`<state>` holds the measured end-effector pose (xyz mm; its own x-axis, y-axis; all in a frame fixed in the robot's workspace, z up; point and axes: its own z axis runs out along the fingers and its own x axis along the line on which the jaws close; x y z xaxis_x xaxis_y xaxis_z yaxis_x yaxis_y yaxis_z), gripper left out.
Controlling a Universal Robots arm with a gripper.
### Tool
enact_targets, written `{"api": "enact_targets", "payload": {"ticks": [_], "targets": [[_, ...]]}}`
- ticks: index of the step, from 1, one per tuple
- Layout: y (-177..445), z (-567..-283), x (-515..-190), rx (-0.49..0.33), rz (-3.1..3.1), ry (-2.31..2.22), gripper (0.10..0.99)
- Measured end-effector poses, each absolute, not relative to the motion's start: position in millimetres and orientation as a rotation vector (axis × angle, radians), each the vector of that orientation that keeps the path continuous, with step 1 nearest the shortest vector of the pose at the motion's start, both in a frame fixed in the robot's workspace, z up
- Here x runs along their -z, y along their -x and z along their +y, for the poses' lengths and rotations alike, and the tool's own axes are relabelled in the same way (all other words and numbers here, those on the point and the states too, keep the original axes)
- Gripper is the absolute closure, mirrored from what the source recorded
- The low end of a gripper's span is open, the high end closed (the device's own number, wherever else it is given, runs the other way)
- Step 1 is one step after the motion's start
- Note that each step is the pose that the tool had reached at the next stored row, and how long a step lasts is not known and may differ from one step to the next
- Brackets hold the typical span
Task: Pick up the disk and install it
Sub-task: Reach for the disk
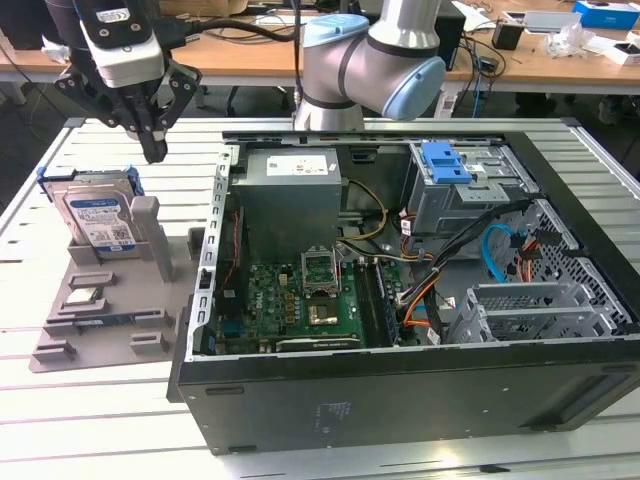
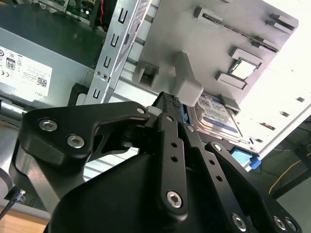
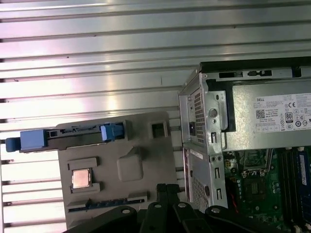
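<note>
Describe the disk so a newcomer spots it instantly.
Find the open computer case; on the exterior view's left of it lies a grey parts tray. At the tray's far end the disk stands on edge, the only thing there with blue rails and a white-and-blue label.

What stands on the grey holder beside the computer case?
The disk stands upright in a slot of the grey holder; a square chip lies flat in a recess. The slot walls hide the disk's lower edge.
</note>
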<state>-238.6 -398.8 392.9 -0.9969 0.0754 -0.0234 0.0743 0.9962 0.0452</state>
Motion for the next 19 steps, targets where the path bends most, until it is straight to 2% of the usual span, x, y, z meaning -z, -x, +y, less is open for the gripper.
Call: {"api": "enact_targets", "payload": {"ticks": [19], "targets": [[263, -399, -392, -0.069, 3.114, -0.117, 0.980]]}}
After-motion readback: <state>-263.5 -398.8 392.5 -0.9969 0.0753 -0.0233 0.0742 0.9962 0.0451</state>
